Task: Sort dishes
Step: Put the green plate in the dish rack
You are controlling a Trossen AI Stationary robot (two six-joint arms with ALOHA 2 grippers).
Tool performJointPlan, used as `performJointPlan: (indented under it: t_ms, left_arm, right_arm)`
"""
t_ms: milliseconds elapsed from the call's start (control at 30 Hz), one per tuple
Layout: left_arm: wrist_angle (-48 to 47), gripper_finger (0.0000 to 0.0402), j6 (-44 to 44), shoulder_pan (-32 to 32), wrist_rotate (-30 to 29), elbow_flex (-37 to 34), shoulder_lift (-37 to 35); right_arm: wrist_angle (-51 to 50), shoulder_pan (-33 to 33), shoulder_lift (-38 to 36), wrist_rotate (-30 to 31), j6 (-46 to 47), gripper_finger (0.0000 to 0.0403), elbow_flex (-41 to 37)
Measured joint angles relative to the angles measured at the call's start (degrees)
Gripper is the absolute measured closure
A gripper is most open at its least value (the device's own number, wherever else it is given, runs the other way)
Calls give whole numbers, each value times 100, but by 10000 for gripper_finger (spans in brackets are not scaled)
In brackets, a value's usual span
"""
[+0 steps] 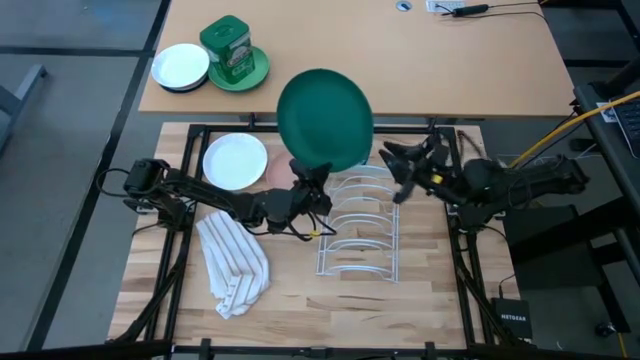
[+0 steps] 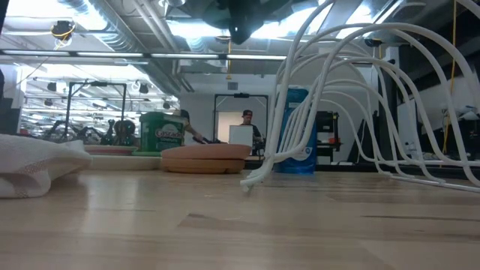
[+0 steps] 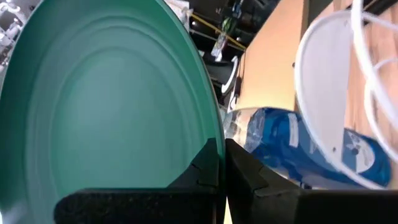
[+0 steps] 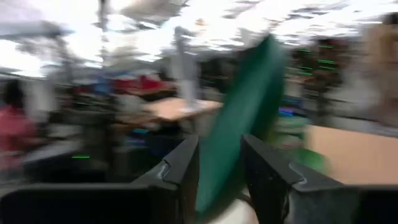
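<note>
Plate (dark green) held edge-clamped in left pincer; right pincer partly open, near its rim.

Colours on my table: greens, whites, pale wood.

I see a dark green plate, teal-tinted in my left wrist view, pinched at its rim by the black left gripper; the right gripper is black too. At the far left lies a plain white plate, a salmon pink edge peeking beside it. The wire rack is white, the cloth at near left white with faint stripes. Beyond, on the tan desk, a green tin sits on a green plate next to a dark-rimmed white dish. My table is light wood.
</note>
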Motion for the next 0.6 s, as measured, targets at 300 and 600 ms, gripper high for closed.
performJointPlan:
  t_ms: [300,600]
  left_arm:
    - [-195,401,-1,-44,-190,0,1]
    - [-206,401,-3,-148,-257,-2,1]
  right_arm:
    - [-254,0,742,550,9,248,507]
    - [-211,-194,1077,949,22,246,595]
